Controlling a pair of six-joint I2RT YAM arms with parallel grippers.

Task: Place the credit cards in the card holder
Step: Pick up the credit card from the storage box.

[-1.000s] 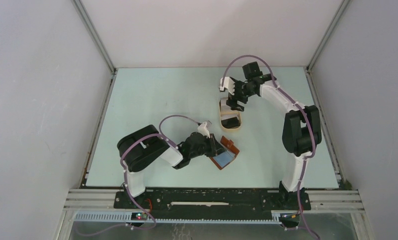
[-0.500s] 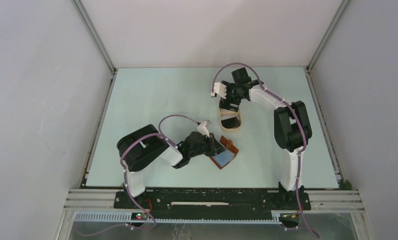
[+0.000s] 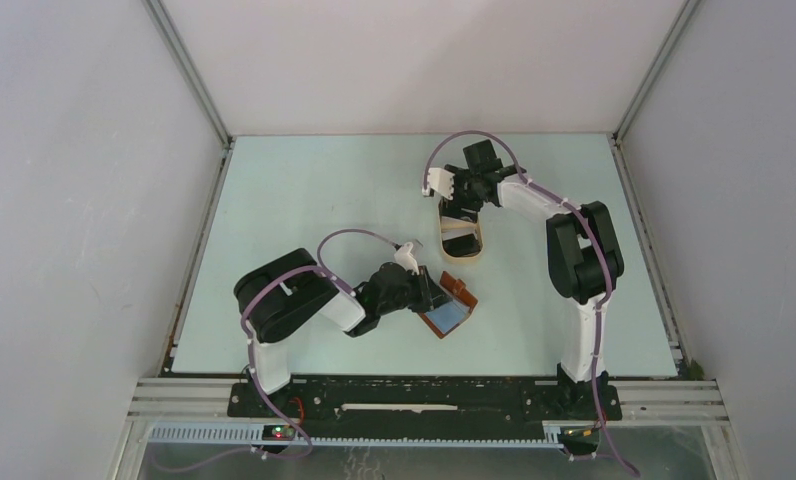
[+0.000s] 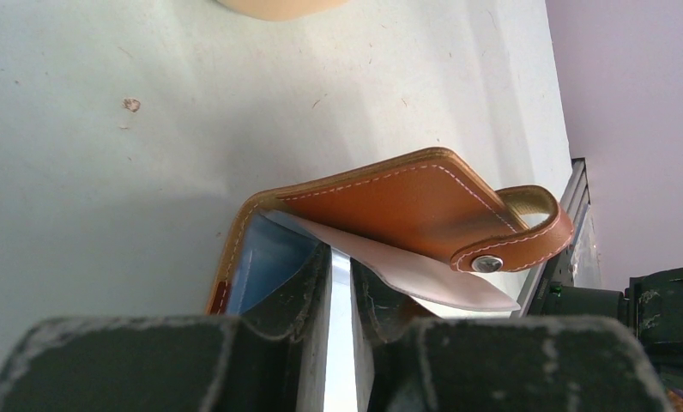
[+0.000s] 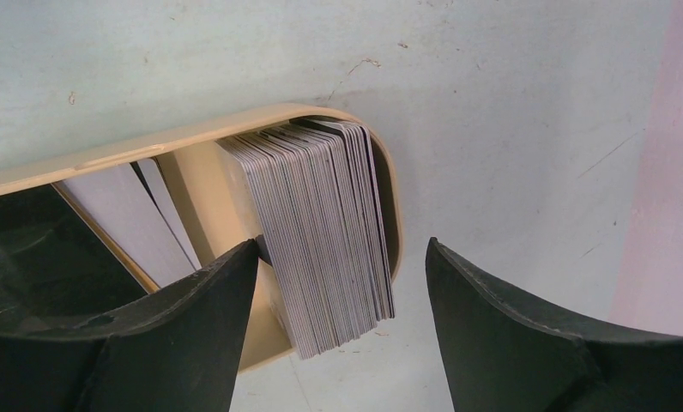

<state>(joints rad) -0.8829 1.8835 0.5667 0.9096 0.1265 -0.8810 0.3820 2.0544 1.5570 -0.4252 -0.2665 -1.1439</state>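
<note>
1 brown stitched card holder [image 4: 389,202] clenched in L jaws; R jaws spread over grey cards [image 5: 321,232]

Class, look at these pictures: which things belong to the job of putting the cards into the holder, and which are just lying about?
Belong to the job:
credit cards, stacked on edge
card holder, lying open
left gripper, clamped on the holder
right gripper, open astride the stack

Just there:
tan tray, which only stores the cards
table
</note>
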